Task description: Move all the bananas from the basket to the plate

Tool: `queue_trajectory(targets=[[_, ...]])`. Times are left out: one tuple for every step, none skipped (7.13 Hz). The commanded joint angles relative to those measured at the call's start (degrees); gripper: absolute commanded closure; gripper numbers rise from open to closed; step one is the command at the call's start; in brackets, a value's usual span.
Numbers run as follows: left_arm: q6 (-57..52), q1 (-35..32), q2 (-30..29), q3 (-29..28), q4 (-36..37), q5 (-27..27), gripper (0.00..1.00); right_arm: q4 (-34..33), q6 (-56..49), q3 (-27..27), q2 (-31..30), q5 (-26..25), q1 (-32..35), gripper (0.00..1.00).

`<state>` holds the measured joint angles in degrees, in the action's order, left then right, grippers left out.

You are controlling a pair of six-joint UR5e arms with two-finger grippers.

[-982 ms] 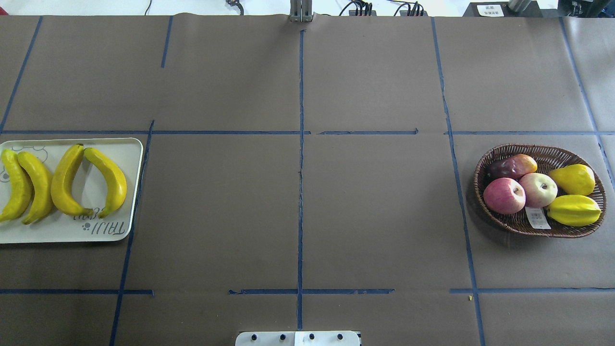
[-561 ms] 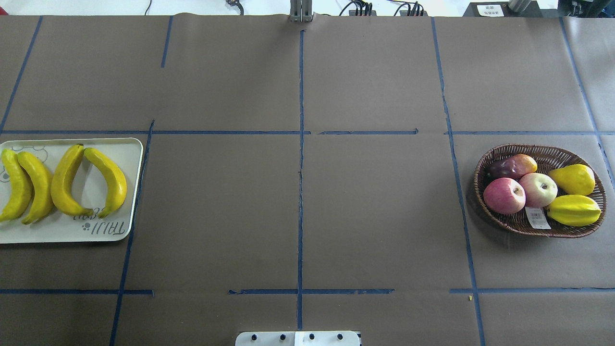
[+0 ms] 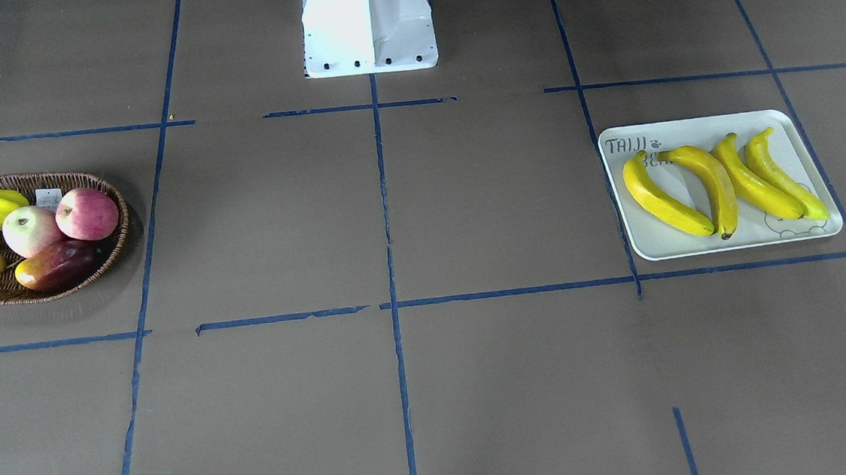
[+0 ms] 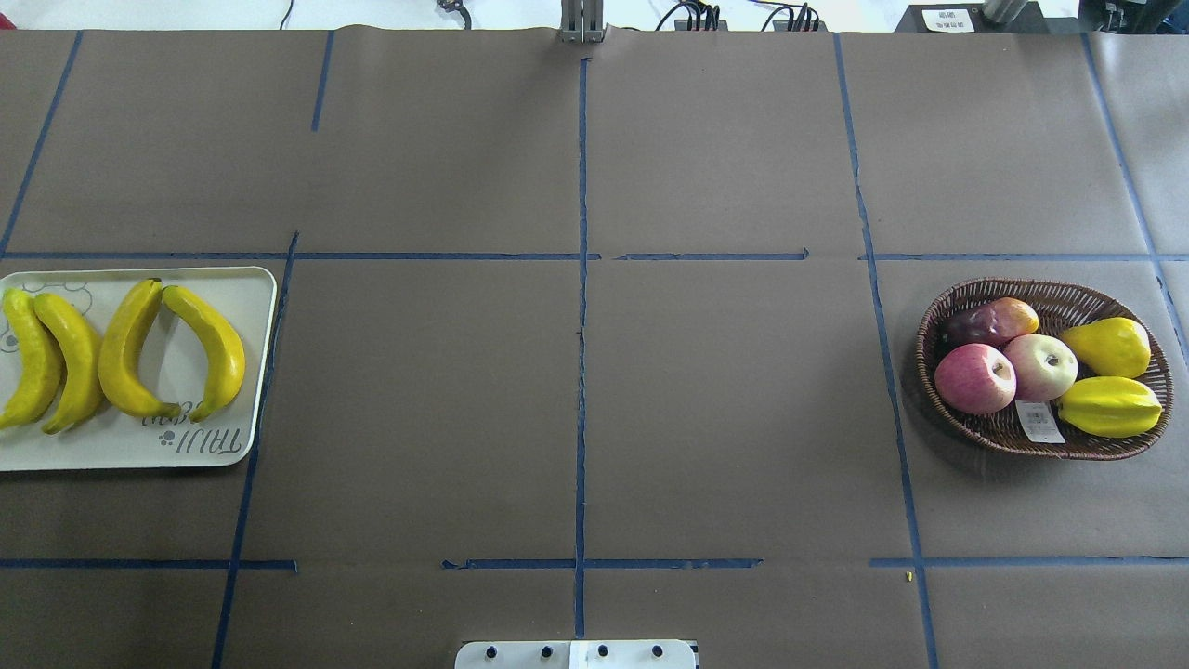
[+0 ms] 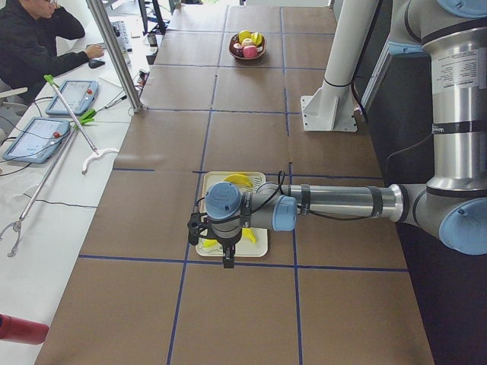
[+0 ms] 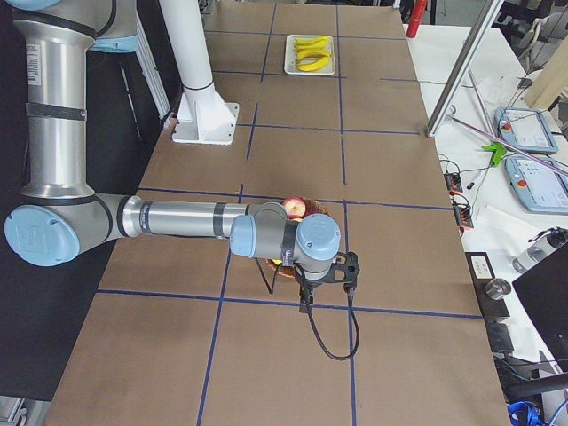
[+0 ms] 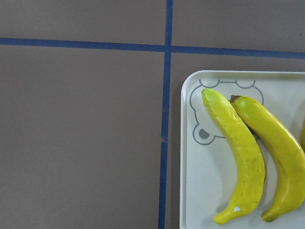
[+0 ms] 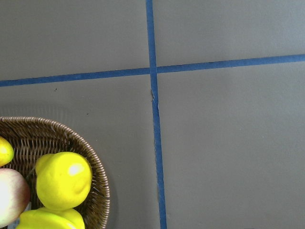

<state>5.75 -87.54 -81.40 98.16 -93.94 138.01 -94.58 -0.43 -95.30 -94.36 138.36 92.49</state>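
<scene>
Several yellow bananas (image 4: 125, 348) lie side by side on the white plate (image 4: 176, 451) at the table's left end, also seen as bananas (image 3: 717, 180) on the plate (image 3: 695, 246) in the front view. The wicker basket (image 4: 1040, 290) stands at the right end and holds other fruit, with no banana showing in it. My left gripper (image 5: 227, 258) hangs above the plate's outer end. My right gripper (image 6: 306, 302) hangs beside the basket's outer end. Only the side views show the grippers, so I cannot tell whether they are open or shut.
In the basket lie two apples (image 4: 1008, 372), a yellow pear (image 4: 1110, 346), a ridged yellow-green fruit (image 4: 1110, 407) and a dark red fruit (image 4: 989, 321). The robot's white base (image 3: 368, 23) stands mid-table. A person (image 5: 34, 42) sits at a side bench with tablets.
</scene>
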Motion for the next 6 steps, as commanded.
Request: queue_trajectory(targets=[[-1.95,-0.09,-0.34,0.1,0.42,-0.64,0.0,0.01,-2.45,0.12,-0.38,-0.02,0.23,0.0],[-3.19,-1.57,-0.25,-0.16,0.52,-0.64,0.0,0.01,-2.47,0.12,-0.38,0.15,0.23,0.0],[-3.64,-1.76,-0.25,-0.25,0.52,-0.64,0.0,-0.08,-2.47,0.12,-0.38,0.33,0.23,0.0],[-5.56,-2.54,-0.16,-0.43,1.04,-0.55,0.0,-0.08,-2.38,0.12,-0.3,0.33,0.23,0.0],[-6.79,-2.9,-0.25,-0.43,2.26,-0.55,0.0,0.01,-2.38,0.03,-0.3,0.33,0.23,0.0],[-7.07,-3.25,-0.25,-0.52,2.45,-0.64,0.0,-0.08,-2.38,0.12,-0.3,0.33,0.23,0.0]])
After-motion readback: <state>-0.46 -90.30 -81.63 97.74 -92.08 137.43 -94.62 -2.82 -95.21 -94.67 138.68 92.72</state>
